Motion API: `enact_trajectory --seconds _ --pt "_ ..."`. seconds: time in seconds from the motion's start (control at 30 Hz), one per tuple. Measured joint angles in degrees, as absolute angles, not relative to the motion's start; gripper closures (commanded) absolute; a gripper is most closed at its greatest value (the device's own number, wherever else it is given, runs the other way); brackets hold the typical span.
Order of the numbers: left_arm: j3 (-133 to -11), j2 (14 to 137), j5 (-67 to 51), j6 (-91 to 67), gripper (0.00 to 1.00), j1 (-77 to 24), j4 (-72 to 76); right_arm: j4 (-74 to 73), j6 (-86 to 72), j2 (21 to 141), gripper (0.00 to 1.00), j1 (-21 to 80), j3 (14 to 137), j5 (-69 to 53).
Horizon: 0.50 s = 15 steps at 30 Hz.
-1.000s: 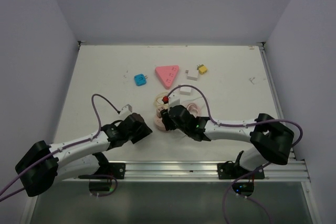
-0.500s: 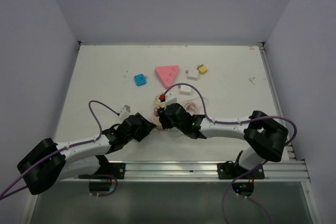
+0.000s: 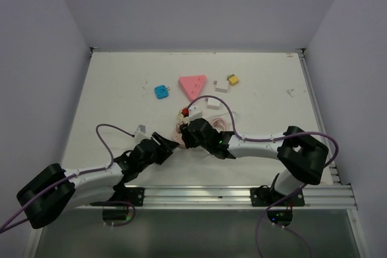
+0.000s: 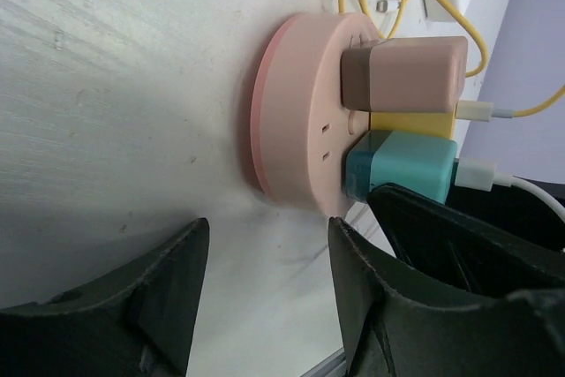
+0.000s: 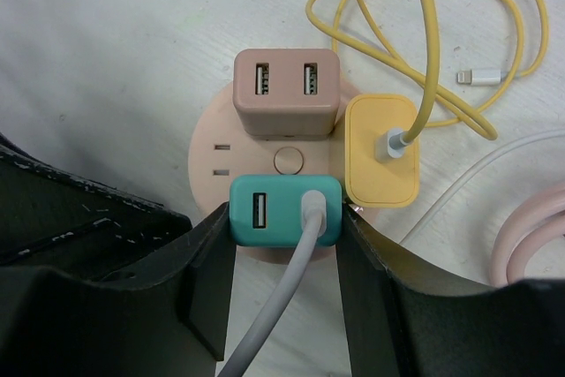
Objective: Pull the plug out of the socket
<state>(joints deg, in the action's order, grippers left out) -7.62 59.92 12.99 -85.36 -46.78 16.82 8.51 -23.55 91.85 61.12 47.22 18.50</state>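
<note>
On the table (image 5: 106,24) the teal plug (image 5: 284,210) sits between the right hand's (image 5: 284,220) fingers (image 5: 205,282).

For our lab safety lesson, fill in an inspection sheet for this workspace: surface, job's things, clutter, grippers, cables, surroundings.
Surface: white table, faint marks.
Job's things: round pink socket holding teal plug, tan charger and yellow charger.
Clutter: pink triangle, blue block, small yellow plug.
Grippers: right gripper clamped on the teal plug's sides; left gripper open beside the socket, apart from it.
Cables: yellow cable looped; grey lead from teal plug.
Surroundings: plain walls; metal rails along the table's edges.
</note>
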Motion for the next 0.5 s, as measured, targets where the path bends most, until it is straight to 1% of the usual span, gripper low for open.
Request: enact_trajectory --seconds 0.07,0.2,0.43,0.5 --pt "-6.1 58.0 13.6 -85.9 0.39 -46.8 17.7 8.5 -23.6 91.9 1.00 61.1 47.3 18.5" --pt "-5.7 58.0 14.4 -86.0 0.44 -46.5 19.1 8.5 -23.7 92.7 1.00 61.1 48.1 18.4" --pt "-7.9 65.4 14.4 -85.4 0.55 -46.5 22.2 8.1 -23.6 94.0 1.00 61.1 49.4 18.3" --pt "-8.8 66.8 14.5 -85.3 0.56 -46.2 22.5 7.9 -23.4 94.1 1.00 61.1 49.5 18.5"
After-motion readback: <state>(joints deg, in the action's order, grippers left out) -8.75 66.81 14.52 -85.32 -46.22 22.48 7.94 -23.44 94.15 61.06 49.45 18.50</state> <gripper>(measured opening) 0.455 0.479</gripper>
